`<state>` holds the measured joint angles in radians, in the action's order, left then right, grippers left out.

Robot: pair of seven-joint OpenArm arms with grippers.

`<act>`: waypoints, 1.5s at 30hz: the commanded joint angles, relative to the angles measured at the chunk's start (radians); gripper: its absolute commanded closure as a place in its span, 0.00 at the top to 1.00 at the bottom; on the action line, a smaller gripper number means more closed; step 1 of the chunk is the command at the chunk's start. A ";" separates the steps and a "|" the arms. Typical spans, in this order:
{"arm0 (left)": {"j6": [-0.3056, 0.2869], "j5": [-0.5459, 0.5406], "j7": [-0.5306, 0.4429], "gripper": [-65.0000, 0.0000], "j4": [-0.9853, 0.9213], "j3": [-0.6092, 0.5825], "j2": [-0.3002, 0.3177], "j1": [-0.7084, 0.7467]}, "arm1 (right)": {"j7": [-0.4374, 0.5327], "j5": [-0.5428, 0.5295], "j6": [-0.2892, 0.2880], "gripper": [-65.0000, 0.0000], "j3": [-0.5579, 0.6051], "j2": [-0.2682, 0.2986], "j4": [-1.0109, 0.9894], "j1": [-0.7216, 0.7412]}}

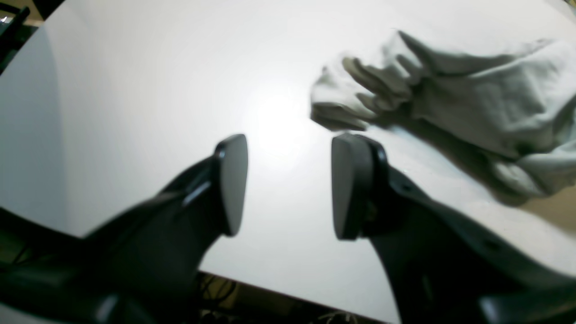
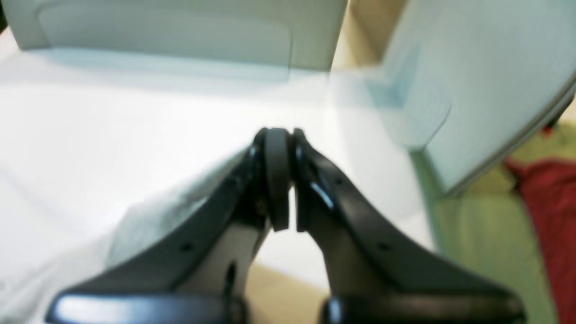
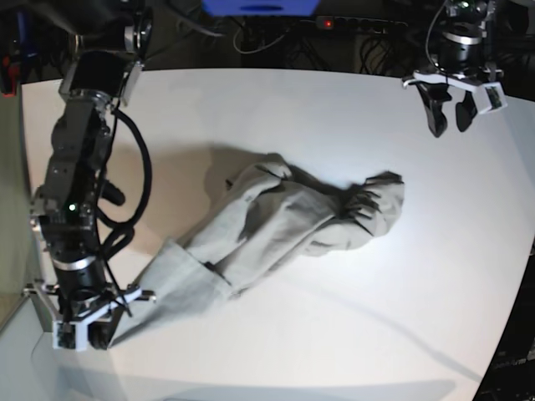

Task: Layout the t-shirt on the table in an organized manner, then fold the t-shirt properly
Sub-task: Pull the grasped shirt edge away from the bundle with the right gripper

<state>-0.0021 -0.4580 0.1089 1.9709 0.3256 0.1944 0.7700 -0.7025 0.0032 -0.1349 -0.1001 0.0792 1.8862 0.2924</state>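
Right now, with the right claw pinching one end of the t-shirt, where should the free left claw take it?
Take the bunched end of the t-shirt, nearest the open left claw. Come from above: folds stand proud of the table.

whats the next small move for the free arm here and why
Probably bring the open left gripper down to the bunched end of the t-shirt nearest it. The right gripper looks shut on the opposite corner at the table edge, so gripping the far end would let the arms stretch it flat.
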 commanded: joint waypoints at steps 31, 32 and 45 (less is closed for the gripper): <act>0.006 -0.003 0.259 0.46 0.009 -0.007 -0.005 -0.255 | -0.078 -0.001 -0.124 0.29 0.136 0.046 -0.103 -0.071; 0.006 0.000 0.300 0.46 0.008 -0.007 -0.017 -0.289 | -0.078 -0.001 -0.124 0.30 0.136 0.046 -0.075 -0.098; -0.002 0.003 0.421 0.45 -0.298 -0.013 -0.063 -0.565 | -0.075 0.001 -0.124 0.30 0.096 0.043 0.098 -0.342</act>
<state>-0.0025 -0.4511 0.5488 1.6558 0.3119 0.1223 0.2146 -0.7998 0.0025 -0.2436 -0.0006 0.1177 1.9652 -0.0616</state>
